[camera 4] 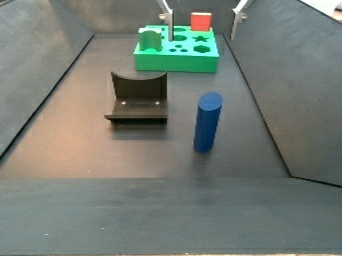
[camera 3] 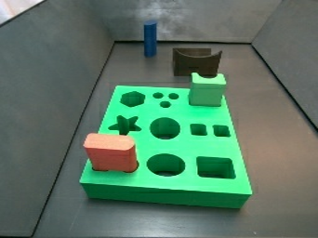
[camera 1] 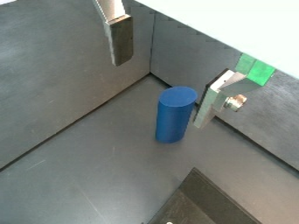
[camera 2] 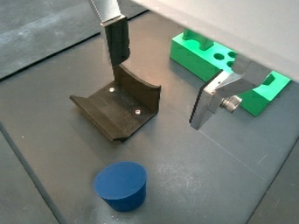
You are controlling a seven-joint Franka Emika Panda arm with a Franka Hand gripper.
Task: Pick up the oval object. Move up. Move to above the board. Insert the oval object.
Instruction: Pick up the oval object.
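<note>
The oval object (camera 1: pixel 176 114) is a tall blue peg that stands upright on the dark floor, free of everything. It also shows in a wrist view (camera 2: pixel 121 186) and in both side views (camera 3: pixel 148 34) (camera 4: pixel 207 122). My gripper (camera 1: pixel 169 70) is open and empty, well above the floor, with the peg lower down and off to one side. In a wrist view the gripper (camera 2: pixel 163 70) hangs between the fixture and the board. The board (camera 3: pixel 168 139) is a thick green slab with cut-out holes; it also shows in a side view (camera 4: pixel 178 50) and a wrist view (camera 2: pixel 228 66).
A red rounded block (camera 3: pixel 110 152) and a green cube (camera 3: pixel 207 88) stand on the board. The dark fixture (camera 2: pixel 117 105) (camera 4: pixel 138 97) stands on the floor between peg and board. Grey walls (camera 1: pixel 70 79) enclose the floor.
</note>
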